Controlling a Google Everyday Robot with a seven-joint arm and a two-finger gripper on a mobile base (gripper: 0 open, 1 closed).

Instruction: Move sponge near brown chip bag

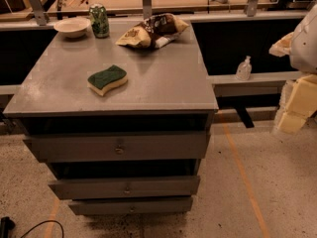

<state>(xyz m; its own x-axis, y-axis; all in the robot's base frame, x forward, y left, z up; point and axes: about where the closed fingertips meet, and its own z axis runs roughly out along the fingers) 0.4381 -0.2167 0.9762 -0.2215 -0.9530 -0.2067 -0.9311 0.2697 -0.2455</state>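
The sponge [107, 79], dark green on top with a pale yellow body, lies flat on the grey cabinet top [163, 78], left of its middle. The brown chip bag [154, 30], wrinkled and brown, yellow and white, lies at the back of the same top, near the centre. The sponge is well apart from the bag, in front of it and to its left. My gripper [293, 114] is a pale yellow shape at the right edge of the view, off the cabinet's right side, far from both and holding nothing that shows.
A green drink can [99, 20] and a shallow white bowl [72, 27] stand at the cabinet's back left. A small clear bottle [243, 68] stands on a ledge to the right. Several drawers face front. A workbench with metal posts runs behind.
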